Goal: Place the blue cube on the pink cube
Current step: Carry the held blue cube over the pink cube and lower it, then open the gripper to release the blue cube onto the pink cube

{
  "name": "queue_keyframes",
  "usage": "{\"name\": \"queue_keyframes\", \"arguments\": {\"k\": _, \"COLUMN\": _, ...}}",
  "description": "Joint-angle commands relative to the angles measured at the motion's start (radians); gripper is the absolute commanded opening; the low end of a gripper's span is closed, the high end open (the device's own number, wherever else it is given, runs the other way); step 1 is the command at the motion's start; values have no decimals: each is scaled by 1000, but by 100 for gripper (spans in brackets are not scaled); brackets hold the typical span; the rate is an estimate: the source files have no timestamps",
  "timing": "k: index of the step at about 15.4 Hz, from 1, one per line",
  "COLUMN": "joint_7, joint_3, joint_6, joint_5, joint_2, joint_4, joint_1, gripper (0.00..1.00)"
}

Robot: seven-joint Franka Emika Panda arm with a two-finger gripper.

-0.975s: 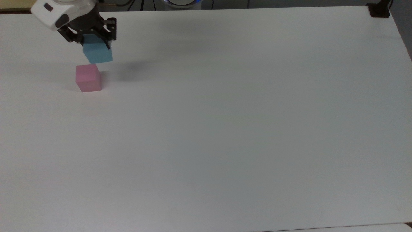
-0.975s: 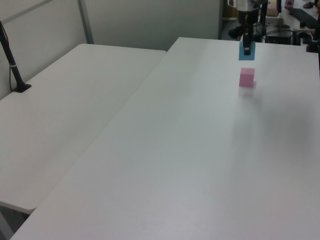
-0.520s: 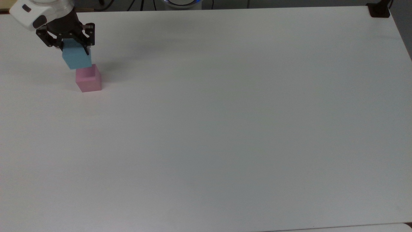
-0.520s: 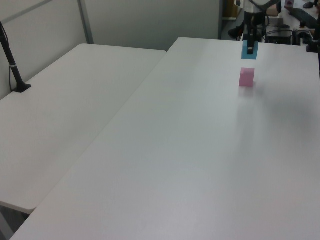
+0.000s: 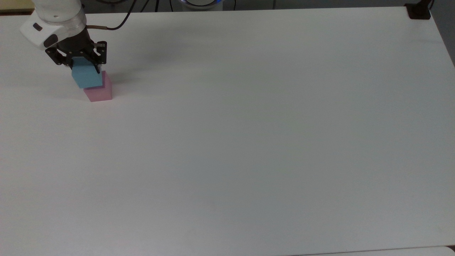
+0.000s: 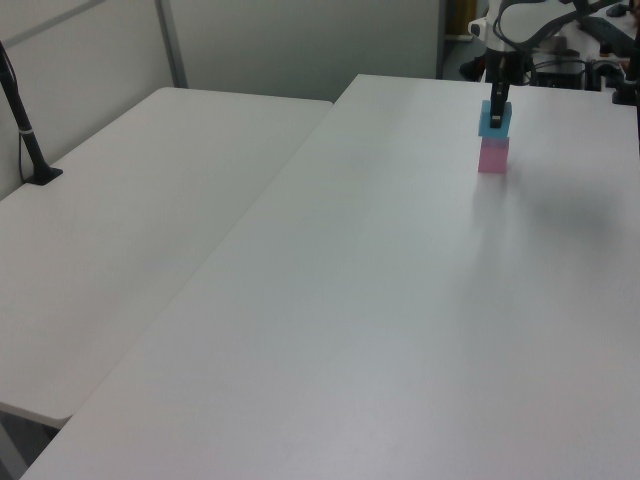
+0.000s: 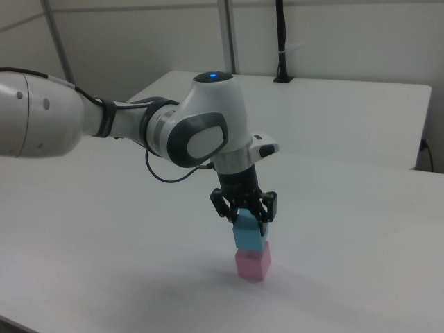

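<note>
On the table's far-left corner, top view: stack location.
Table (image 5: 249, 142): white, flat, carries the pink cube.
Arm (image 7: 83, 125): white, reaching down from the right view's left.
Gripper (image 7: 244, 216): pointed down, fingers closed against opposite sides of the blue cube.
Blue cube (image 7: 250, 234): held just above the pink cube, slightly offset.
Pink cube (image 7: 252, 263): resting on the table, directly beneath.

My arm (image 7: 104, 125) reaches out and bends down. My gripper (image 7: 244, 216) points straight down, and its fingers (image 7: 263, 211) seem closed on the blue cube (image 7: 250, 234).
</note>
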Motion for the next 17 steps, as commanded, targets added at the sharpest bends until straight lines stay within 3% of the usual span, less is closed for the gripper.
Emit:
{"name": "queue_keyframes", "arguments": {"k": 1, "joint_7": -19, "joint_3": -14, "joint_6": 28, "joint_5": 21, "joint_2": -12, "joint_4": -47, "joint_1": 14, "gripper": 56}}
{"name": "queue_keyframes", "arguments": {"k": 4, "joint_7": -19, "joint_3": -14, "joint_6": 28, "joint_5": 9, "joint_2": -9, "joint_4": -52, "joint_1": 15, "gripper": 57}}
{"name": "queue_keyframes", "arguments": {"k": 5, "joint_7": -16, "joint_3": -14, "joint_6": 24, "joint_5": 7, "joint_2": -10, "joint_4": -51, "joint_1": 17, "gripper": 64}}
{"name": "queue_keyframes", "arguments": {"k": 6, "joint_7": -11, "joint_3": -14, "joint_6": 22, "joint_5": 8, "joint_2": -9, "joint_4": -47, "joint_1": 14, "gripper": 82}}
{"name": "queue_keyframes", "arguments": {"k": 8, "joint_7": -9, "joint_3": -14, "joint_6": 21, "joint_5": 8, "joint_2": -9, "joint_4": -44, "joint_1": 11, "gripper": 100}}
{"name": "queue_keyframes", "arguments": {"k": 14, "joint_7": -3, "joint_3": -15, "joint_6": -8, "joint_5": 10, "joint_2": -23, "joint_4": -28, "joint_1": 9, "gripper": 100}}
{"name": "queue_keyframes", "arguments": {"k": 17, "joint_7": 56, "joint_3": -17, "joint_6": -198, "joint_5": 13, "joint_2": -43, "joint_4": 67, "joint_1": 12, "gripper": 100}}
